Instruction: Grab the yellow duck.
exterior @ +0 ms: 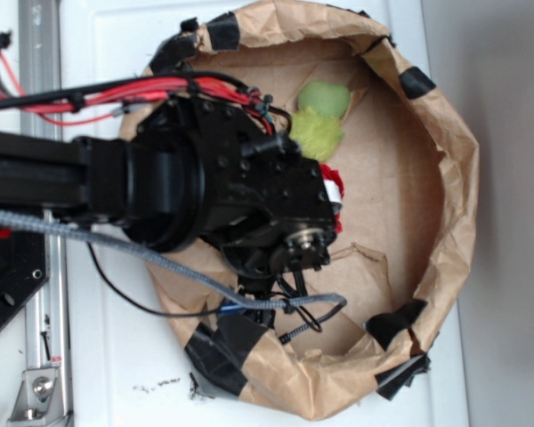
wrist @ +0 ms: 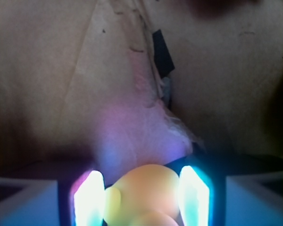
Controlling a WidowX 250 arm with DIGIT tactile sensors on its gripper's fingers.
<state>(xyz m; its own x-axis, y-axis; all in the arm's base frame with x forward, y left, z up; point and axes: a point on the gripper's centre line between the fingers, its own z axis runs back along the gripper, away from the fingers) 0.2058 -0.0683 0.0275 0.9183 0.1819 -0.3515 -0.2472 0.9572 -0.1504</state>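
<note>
I see a brown paper-walled enclosure [exterior: 445,178] patched with black tape [exterior: 416,82], a fuzzy lime-green plush toy [exterior: 319,124] near its far wall (cardboard floor [exterior: 383,187] underneath).

We see the black robot arm [exterior: 160,182] reaching over a brown paper-walled bin [exterior: 445,169] patched with black tape [exterior: 416,82]; its jaws are hidden beneath the wrist housing. Just beyond the housing lies a fuzzy lime-green plush toy [exterior: 319,120] on the cardboard floor [exterior: 383,205].

White table [exterior: 116,356], taped brown paper basin [exterior: 445,231] resting on it
</note>
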